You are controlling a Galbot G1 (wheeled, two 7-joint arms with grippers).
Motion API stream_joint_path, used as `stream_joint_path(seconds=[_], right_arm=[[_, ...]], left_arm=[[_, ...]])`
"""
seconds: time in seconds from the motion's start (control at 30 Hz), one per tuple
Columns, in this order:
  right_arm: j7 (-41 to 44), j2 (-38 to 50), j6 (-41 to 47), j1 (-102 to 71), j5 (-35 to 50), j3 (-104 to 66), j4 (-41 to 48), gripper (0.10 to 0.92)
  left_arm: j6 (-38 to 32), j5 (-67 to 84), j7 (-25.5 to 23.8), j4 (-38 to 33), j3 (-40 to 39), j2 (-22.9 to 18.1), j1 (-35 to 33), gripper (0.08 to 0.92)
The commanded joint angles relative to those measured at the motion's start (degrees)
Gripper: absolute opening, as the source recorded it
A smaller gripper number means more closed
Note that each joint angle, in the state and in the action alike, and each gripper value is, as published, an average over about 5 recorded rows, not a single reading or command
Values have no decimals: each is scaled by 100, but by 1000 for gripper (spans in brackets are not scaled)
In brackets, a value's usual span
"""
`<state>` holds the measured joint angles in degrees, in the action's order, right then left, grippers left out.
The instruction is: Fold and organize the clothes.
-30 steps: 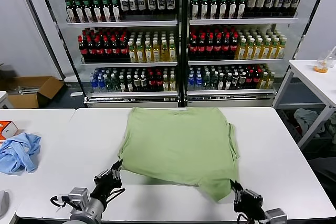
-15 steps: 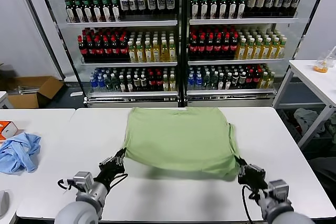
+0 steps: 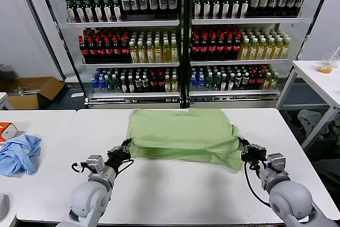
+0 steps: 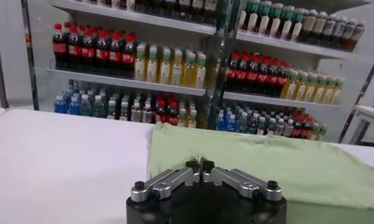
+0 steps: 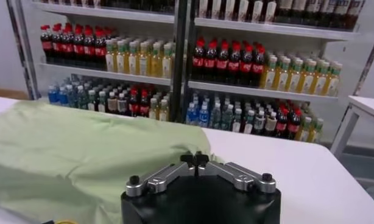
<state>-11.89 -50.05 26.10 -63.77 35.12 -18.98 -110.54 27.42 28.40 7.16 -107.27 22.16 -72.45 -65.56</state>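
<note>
On white table [image 3: 175, 190], head view: light green shirt [image 3: 183, 134] lies mid-table, near edge lifted and doubled back toward far side. Left gripper [image 3: 125, 145] pinches near-left corner; right gripper [image 3: 243, 147] pinches near-right corner. Light blue garment [image 3: 18, 152] crumpled on separate table at far left. Drinks cooler [image 3: 180, 35] behind.

Left wrist view: left gripper [image 4: 200, 165] fingers closed tight on shirt [image 4: 266, 170] edge.

Right wrist view: right gripper [image 5: 197, 160] fingers closed tight on shirt [image 5: 71, 152] fabric.
</note>
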Motion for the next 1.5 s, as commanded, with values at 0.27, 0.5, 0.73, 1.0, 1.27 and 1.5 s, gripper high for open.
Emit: stream_joint_path(seconds=[0.27, 0.5, 0.73, 1.0, 1.27, 1.5], right_arm=[[309, -42, 286, 743, -502, 558, 510, 147], [365, -64, 108, -34, -758, 212, 108, 344], [255, -83, 222, -809, -561, -220, -241, 552], [3, -306, 687, -660, 168, -171, 152, 771], [-152, -406, 712, -361, 566, 89, 462, 775], [-209, -409, 708, -268, 883, 164, 548, 576]], left_arm=[[-42, -593, 96, 921, -357, -91, 553, 89], [-96, -775, 226, 442, -277, -229, 87, 227], [-189, -859, 322, 429, -184, -244, -240, 435], [-157, -768, 370, 742, -188, -197, -53, 660], [15, -602, 313, 992, -321, -170, 196, 772], [126, -427, 280, 1018, -375, -139, 275, 581]])
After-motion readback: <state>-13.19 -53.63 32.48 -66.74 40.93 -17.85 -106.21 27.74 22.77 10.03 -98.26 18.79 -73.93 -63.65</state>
